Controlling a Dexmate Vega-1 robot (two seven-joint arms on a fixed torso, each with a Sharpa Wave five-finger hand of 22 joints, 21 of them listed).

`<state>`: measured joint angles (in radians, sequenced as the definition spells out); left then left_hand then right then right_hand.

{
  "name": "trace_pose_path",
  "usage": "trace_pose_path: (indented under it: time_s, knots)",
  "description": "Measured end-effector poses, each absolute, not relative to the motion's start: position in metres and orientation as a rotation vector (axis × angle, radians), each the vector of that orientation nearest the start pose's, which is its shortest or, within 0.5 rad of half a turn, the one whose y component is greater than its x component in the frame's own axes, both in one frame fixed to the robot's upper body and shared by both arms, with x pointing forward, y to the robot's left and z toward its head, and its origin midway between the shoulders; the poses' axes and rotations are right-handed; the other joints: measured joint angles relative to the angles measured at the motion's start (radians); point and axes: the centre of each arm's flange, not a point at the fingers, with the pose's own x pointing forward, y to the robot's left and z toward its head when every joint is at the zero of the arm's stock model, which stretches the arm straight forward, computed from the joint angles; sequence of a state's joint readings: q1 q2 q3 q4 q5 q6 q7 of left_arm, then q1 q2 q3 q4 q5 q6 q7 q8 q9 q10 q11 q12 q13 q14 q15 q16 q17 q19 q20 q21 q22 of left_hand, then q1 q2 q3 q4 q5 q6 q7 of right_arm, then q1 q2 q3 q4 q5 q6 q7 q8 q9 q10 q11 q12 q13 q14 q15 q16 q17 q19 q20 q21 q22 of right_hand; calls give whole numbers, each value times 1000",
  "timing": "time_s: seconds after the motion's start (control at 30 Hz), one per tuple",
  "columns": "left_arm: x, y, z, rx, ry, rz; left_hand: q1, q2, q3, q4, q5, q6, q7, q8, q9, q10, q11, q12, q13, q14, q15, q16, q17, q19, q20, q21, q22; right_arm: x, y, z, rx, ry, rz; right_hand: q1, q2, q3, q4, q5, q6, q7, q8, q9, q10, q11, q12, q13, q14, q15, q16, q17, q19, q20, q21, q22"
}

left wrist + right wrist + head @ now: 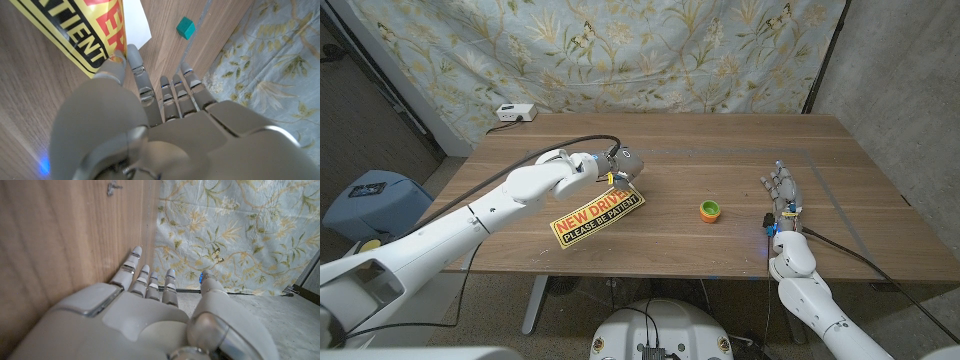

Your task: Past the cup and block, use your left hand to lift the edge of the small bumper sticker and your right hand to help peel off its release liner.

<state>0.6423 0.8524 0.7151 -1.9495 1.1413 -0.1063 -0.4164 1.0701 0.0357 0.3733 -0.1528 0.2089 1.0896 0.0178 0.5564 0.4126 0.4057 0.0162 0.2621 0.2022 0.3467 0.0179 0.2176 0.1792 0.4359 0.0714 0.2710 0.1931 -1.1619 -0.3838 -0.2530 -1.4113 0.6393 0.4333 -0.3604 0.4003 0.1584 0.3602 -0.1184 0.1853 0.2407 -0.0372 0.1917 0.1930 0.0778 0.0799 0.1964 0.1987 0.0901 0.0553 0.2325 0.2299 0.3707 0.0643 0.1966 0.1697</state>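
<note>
The yellow bumper sticker (598, 215) reads NEW DRIVER PLEASE BE PATIENT and lies at an angle mid-table. My left hand (608, 168) pinches its far right corner between the thumb and a finger. In the left wrist view the sticker (75, 30) rises from that pinch, with its white liner (136, 20) showing beside the yellow face. A teal block (185, 27) sits on the wood beyond the fingers (141, 75). The small green and orange cup (710, 210) stands right of the sticker. My right hand (783, 195) waits near the table's right side, fingers (150, 282) straight and apart, holding nothing.
A white power strip (515, 113) sits at the table's far left corner. A faint taped line (840, 205) runs across the wood right of my right hand. A floral curtain (650, 50) hangs behind the table. A blue bin (370, 195) stands on the floor at the left.
</note>
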Motion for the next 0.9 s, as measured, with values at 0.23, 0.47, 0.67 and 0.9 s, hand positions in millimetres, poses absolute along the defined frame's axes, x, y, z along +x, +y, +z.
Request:
trace_pose_path:
  time_s: [0.23, 0.47, 0.67, 0.9]
  knots:
    - [558, 135, 32, 2256, -783, -183, 0, 0, -4, -4, 0, 0, 0, 6, 0, 0, 0, 0, 0, 0, 0, 0, 0, 0, 0, 0, 0, 598, -320, -142, 314, -555, -198, 0, 0, 0, 0, 0, 0, 0, 0, 0, 0, 0, 0, 0, 0, 0, 0, 0, 0, 0, 0, 0]
    - [562, 132, 36, 2247, -811, -191, 0, 0, -7, -2, 0, 0, 0, 6, 0, 0, 0, 0, 0, 0, 0, 0, 0, -4, -4, 0, 0, 593, -322, -127, 287, -587, -193, 0, 0, 0, 0, 0, 0, 0, 0, 0, 0, 0, 0, 0, -6, 6, 0, 0, -6, 5, 0, 0]
    - [565, 129, 38, 2242, -833, -199, 0, 0, -8, 0, 0, 0, 0, 6, 0, 5, -6, -8, 0, 0, 0, 0, 0, -4, -4, 0, 0, 588, -323, -117, 269, -615, -194, 0, 0, 0, 0, 0, 0, 0, 0, 0, 0, 0, 0, 0, -6, 6, 0, 0, -6, 5, 0, 0]
    - [567, 126, 41, 2237, -868, -198, 0, 0, -12, -4, 0, 0, 0, 6, 0, 5, -6, -8, 0, 6, -5, 0, 0, -4, -4, 0, 0, 582, -325, -108, 254, -639, -195, 0, 0, 0, 0, 0, 0, 0, 0, 0, 0, 0, 4, 0, -6, 6, 0, 0, -6, 5, 0, 0]
